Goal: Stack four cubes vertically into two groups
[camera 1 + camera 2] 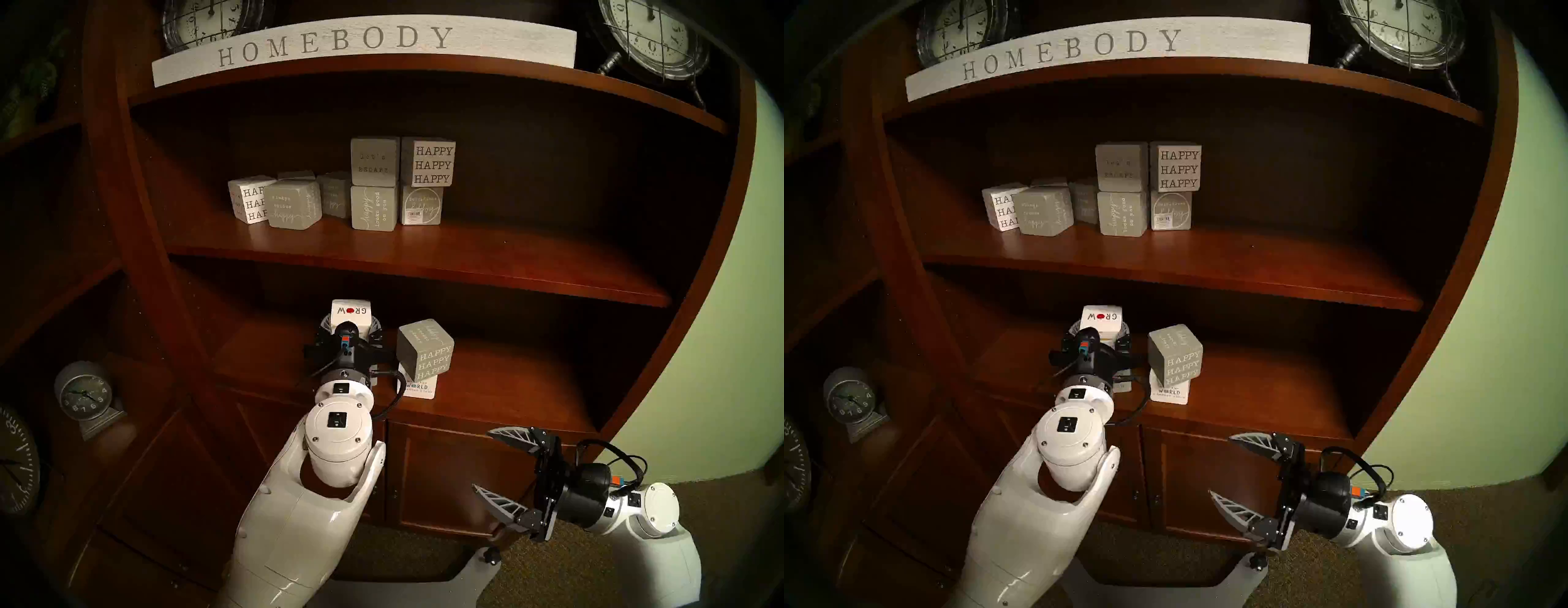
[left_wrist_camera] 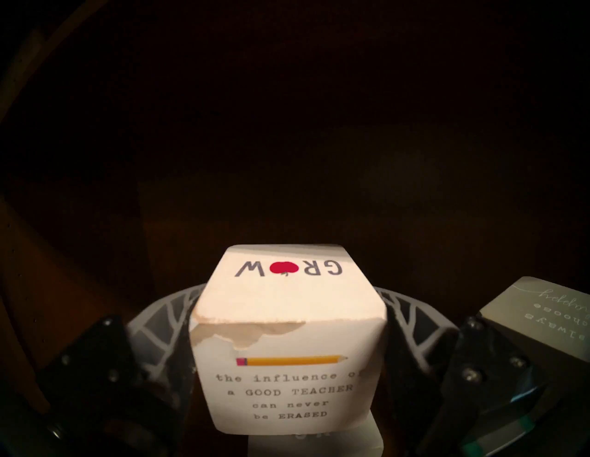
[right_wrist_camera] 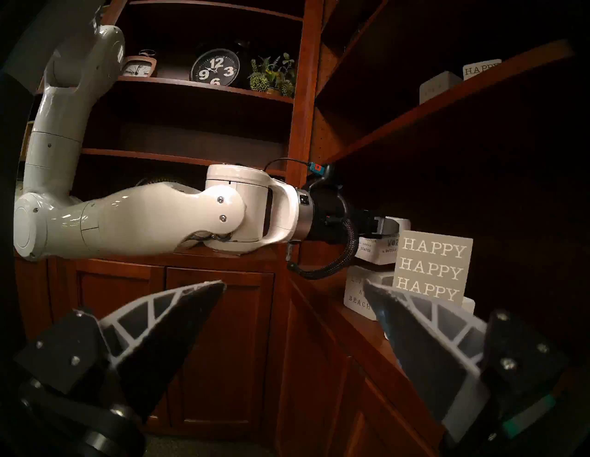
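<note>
The left claw (image 1: 351,329) is clamped on a white "GROW" cube (image 1: 351,313), holding it level over the lower shelf (image 1: 509,382), just above a whitish "BEACH" cube (image 3: 359,295). Just beside it, the grey "HAPPY HAPPY HAPPY" cube (image 1: 425,349) sits skewed atop a second white cube (image 1: 420,388). The right claw (image 1: 488,463) hangs wide open and empty, in front of the cabinet doors (image 1: 445,471).

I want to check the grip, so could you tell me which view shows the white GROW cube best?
The left wrist view: the white GROW cube shows large in it, clamped in the left gripper. Both head views show only its top; the right wrist view shows little.
</note>
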Controlling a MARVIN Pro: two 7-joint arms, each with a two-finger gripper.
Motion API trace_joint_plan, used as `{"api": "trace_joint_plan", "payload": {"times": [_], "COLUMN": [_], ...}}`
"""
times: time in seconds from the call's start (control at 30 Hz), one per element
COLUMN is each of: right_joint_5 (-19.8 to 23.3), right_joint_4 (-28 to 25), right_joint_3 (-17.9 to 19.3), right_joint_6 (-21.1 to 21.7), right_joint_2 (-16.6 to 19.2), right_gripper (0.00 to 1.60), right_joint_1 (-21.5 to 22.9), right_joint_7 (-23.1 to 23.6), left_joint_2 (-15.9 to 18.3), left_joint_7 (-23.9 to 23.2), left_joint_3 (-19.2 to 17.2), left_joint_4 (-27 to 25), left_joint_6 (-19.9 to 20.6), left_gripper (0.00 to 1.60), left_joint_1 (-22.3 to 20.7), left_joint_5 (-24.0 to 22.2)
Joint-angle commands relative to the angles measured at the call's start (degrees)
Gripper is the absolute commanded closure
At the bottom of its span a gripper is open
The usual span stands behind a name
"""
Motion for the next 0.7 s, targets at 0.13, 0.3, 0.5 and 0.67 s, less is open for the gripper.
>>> {"api": "trace_joint_plan", "payload": {"times": [0.13, 0.3, 0.5, 0.67], "right_joint_5": [0.3, 0.2, 0.2, 0.1], "right_joint_4": [-0.6, -0.6, -0.6, -0.6], "right_joint_3": [0.1, 0.1, 0.2, 0.3], "right_joint_6": [0.1, 0.2, 0.3, 0.3], "right_joint_2": [-0.2, -0.3, -0.4, -0.6], "right_gripper": [0.0, 0.0, 0.0, 0.0], "right_joint_1": [0.2, 0.3, 0.3, 0.3], "right_joint_7": [0.0, 0.1, 0.2, 0.3], "left_joint_2": [0.5, 0.8, 0.6, 0.8], "left_joint_7": [2.1, 2.3, 1.9, 1.9], "left_joint_3": [1.4, 1.4, 1.6, 1.8], "left_joint_4": [-2.5, -2.4, -1.6, -1.2], "left_joint_6": [-0.5, -1.2, -1.7, -1.9], "left_gripper": [1.6, 1.6, 1.6, 1.6], "left_joint_1": [-0.2, 0.2, -0.3, -0.6], "left_joint_5": [-0.5, -1.5, -2.3, -2.8]}}
